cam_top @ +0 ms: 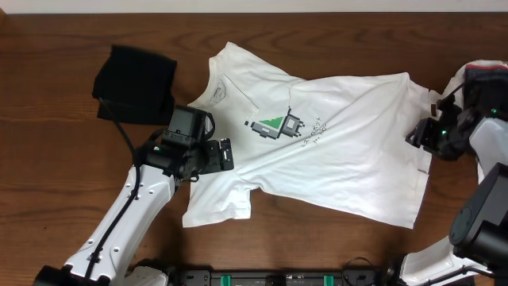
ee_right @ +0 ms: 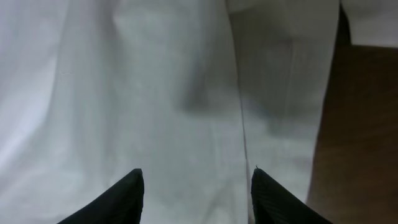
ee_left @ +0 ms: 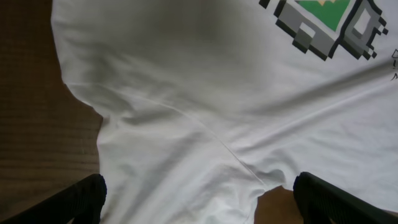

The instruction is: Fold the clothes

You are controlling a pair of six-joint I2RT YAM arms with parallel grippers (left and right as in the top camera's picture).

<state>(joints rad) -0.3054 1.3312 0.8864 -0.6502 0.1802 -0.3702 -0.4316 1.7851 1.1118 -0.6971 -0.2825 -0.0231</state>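
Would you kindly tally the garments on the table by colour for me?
White T-shirt with a green-and-black pixel print: 1
Black garment, at the far left: 1
White-and-dark garment, partly hidden at the right edge: 1
Total: 3

— Where did the cameras look from?
— One hung overhead, staring straight down at the whole table [cam_top: 48,48]. Two rode the wrists, very near, tilted down.
— Any overlap?
— All three caught the white T-shirt [cam_top: 341,143]; the left one its print [ee_left: 323,25] too.
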